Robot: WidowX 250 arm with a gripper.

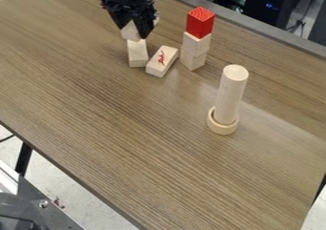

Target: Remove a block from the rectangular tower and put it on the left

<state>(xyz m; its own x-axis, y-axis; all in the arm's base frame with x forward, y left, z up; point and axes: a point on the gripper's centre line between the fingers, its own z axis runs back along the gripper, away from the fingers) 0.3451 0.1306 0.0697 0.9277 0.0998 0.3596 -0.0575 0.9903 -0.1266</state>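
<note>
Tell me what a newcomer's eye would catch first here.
Probably the red wooden block, bright atop two stacked pale wooden blocks, right of top centre. Next, the tall pale wooden cylinder standing in a round wooden ring, nearer the camera. Then the black two-finger gripper at upper left, a pale wooden block between its fingers.

Table (pixel 127 129): wood-grain, smooth, soft sheen at right
Red block (pixel 200 23): streaky wood grain
Cylinder (pixel 230 93): pale wood, smooth, matt
Ring (pixel 222 128): smooth pale wood
</note>
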